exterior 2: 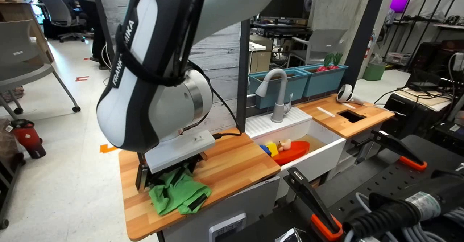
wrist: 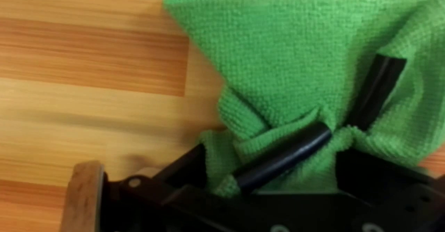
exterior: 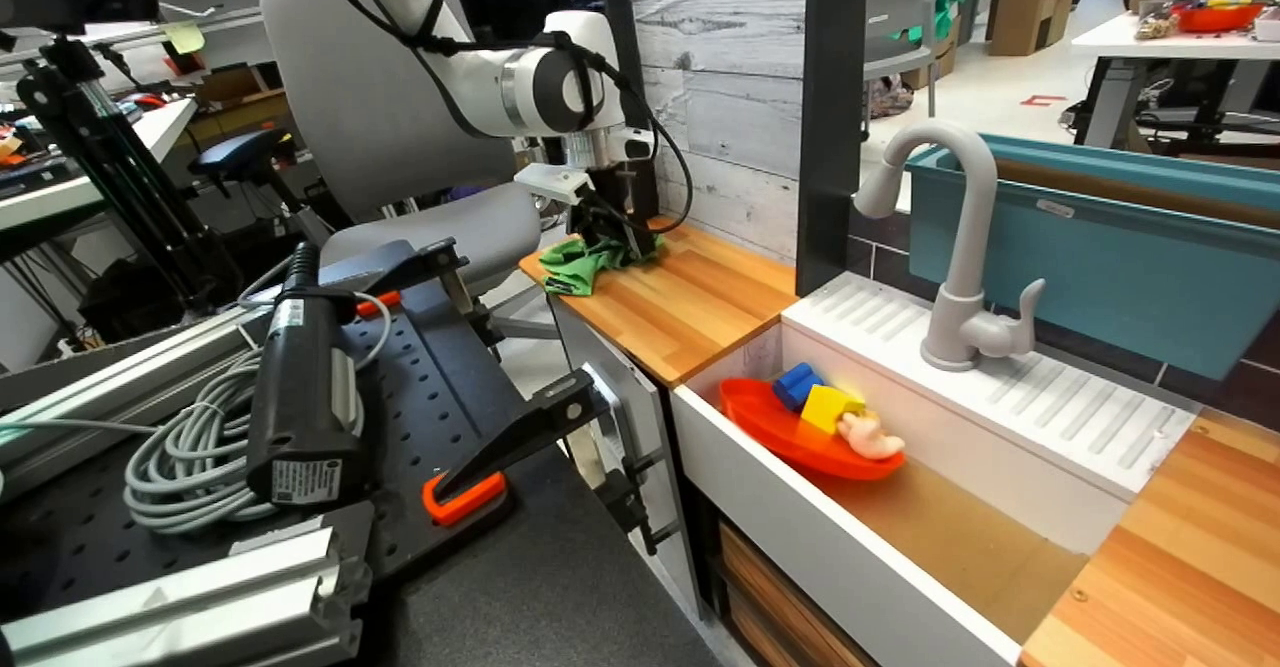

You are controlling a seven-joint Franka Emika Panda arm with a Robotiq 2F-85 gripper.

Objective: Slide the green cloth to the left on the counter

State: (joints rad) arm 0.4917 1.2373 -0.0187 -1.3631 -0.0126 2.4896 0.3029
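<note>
1. Currently, the gripper (wrist: 271, 152) points down over the left part of the wooden counter (exterior 2: 235, 162), its jaws spread well apart, released, with folds of the green cloth (wrist: 278, 51) lying between them.
2. That cloth rests crumpled on the counter, left of the white sink (exterior: 840, 557) in both exterior views, and close to the counter's near edge.
3. Black strips (wrist: 283, 157) show on the cloth in the wrist view, one slanting between the jaws and another farther right.
4. From above, the white arm (exterior: 480, 77) reaches down to the gripper.
5. At the left end of the sink sits a red dish (exterior: 765, 427) bearing a blue piece (exterior: 797, 385), a yellow block (exterior: 828, 409) and a pale pink toy (exterior: 868, 437).
6. On the sink's far side, a grey faucet (exterior: 965, 247) stands upright before a teal planter (exterior: 1120, 267).
7. Nearer in an exterior view is a black clamp (exterior 2: 313, 200) with an orange end.
</note>
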